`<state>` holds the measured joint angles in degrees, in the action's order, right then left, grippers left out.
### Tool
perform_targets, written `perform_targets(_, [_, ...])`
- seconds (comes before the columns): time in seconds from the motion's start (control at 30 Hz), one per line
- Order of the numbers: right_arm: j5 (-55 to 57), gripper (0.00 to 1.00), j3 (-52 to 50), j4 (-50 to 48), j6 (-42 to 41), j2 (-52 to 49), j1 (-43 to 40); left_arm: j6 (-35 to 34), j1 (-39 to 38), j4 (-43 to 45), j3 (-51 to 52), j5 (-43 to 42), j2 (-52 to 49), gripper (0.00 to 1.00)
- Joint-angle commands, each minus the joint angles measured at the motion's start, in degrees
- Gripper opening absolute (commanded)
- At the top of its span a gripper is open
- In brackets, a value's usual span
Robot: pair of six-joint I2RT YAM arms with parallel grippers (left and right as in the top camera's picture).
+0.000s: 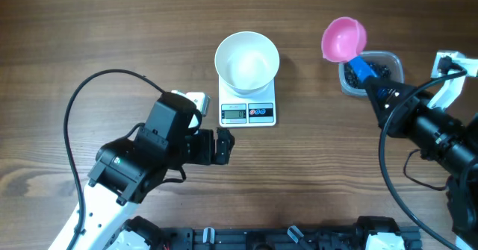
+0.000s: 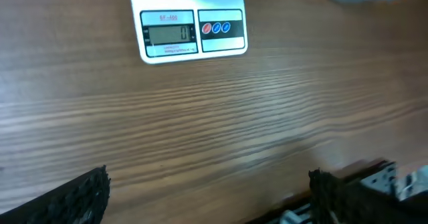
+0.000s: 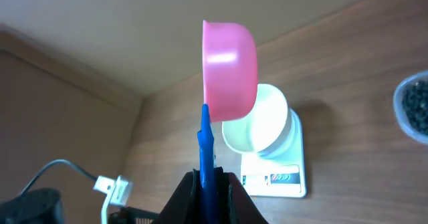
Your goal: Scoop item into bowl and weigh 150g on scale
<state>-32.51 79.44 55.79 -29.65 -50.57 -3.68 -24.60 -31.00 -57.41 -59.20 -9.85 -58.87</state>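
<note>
Jaws of the right gripper pinched nearly shut on the blue handle of the pink round plastic scoop. The cup juts out ahead of the wrist, which gives reach into a container without the arm going in. Scoop cup sits up off the desk, just far-left of the clear rounded plastic tub, in the gap between tub and bowl. No beads show in the cup from overhead, so it looks empty.

Tiny black round beads lie as a dark heap inside the tub, far right of the desk. None seen anywhere else.

Plain round white bowl sits on top of the small white rectangular digital scale, centre-far of the desk. Bowl on scale so each scoop registers straight away. The bowl's inside looks bare. The display faces the near side, readable from the left wrist view, and seems to show zero, though the digits are small.

Left gripper has jaws wide apart and holds nothing. It is moving well above the desk, near-left of the scale and apart from it, probably to keep the readout in its camera.

Judgement: filling not yet started.
</note>
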Motion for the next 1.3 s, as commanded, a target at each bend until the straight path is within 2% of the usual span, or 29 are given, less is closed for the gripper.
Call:
perform_targets(0.0, [3.0,0.04,0.5,2.4,3.1,-0.1,0.0,-5.9,0.4,0.0,0.0,-1.1,-2.5,1.00])
perform_targets(0.07, [5.3,0.04,0.5,3.5,2.6,-0.6,0.0,-5.9,0.4,-0.7,0.0,-1.5,-4.1,1.00])
perform_targets(0.17, [1.5,0.04,0.5,4.5,2.6,-0.6,0.0,-5.9,0.4,0.3,0.0,-1.1,-6.2,1.00])
perform_targets(0.23, [1.1,0.04,0.5,5.0,2.7,-0.6,0.0,-9.2,0.4,0.3,0.0,5.8,-6.4,1.00])
perform_targets(0.37, [1.2,0.04,0.5,5.0,3.7,-0.6,0.0,-5.9,-2.0,3.7,-0.1,10.1,-6.7,1.00])
perform_targets(0.4, [1.2,0.04,0.5,5.5,4.4,-0.7,0.0,-5.9,-4.5,3.6,-1.9,14.6,-6.8,1.00])
perform_targets(0.5, [1.2,0.04,0.5,5.5,4.6,-1.6,0.0,-5.6,-7.6,-0.1,-9.4,19.4,-9.0,1.00])
perform_targets(0.63, [1.2,0.04,0.5,5.6,4.6,-5.0,0.0,-4.2,-9.4,-2.4,-15.0,22.4,-17.0,1.00])
perform_targets(0.7, [1.2,0.04,0.5,5.6,4.7,-6.8,0.0,-7.9,-9.1,-2.2,-15.1,24.9,-20.9,1.00])
perform_targets(0.83, [3.5,0.04,0.5,6.9,7.2,-8.0,0.0,-11.7,-7.5,-1.2,-15.1,24.2,-24.0,1.00])
perform_targets(1.17, [4.6,0.04,0.5,6.0,7.5,-7.5,0.0,0.3,-6.9,4.3,-10.1,20.2,-24.2,1.00])
perform_targets(1.27, [4.6,0.04,0.5,6.0,7.6,-7.6,0.0,0.4,-4.6,4.7,-8.7,20.2,-24.2,1.00])
